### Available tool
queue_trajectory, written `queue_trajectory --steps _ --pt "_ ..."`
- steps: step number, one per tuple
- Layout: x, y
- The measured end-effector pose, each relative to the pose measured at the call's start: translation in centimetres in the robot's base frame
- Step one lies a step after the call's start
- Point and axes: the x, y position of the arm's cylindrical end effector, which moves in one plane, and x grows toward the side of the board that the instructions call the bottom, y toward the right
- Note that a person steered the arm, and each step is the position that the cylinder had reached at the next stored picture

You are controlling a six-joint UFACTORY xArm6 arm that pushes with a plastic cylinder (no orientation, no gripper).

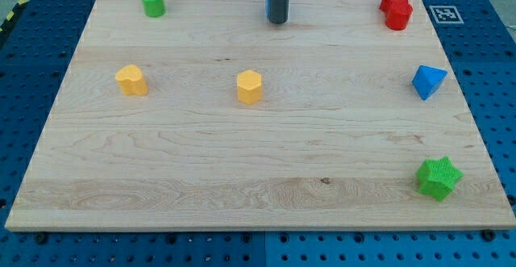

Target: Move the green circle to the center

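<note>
The green circle block (153,2) stands near the top left corner of the wooden board (258,178). My tip (277,21) is at the top middle of the board, far to the right of the green circle and not touching it. A blue block (268,4) shows only as a sliver just behind the rod on its left side.
A yellow block (131,80) and a yellow hexagon block (250,86) sit left of the middle. Two red blocks (397,9) are at the top right, touching. A blue triangle block (428,81) is at the right edge. A green star (439,177) is at the bottom right.
</note>
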Motion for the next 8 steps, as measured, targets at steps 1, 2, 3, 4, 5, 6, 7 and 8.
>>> queue_trajectory --steps 1,2,3,4,5,6,7,8 --pt "-0.2 0.0" --pt "-0.1 -0.2" --pt "1.2 -2.4" --pt "2.1 -5.4" --pt "0.2 -8.3" --pt "-1.5 -12.5" --pt "-3.7 -16.6" --pt "-6.6 -16.9"
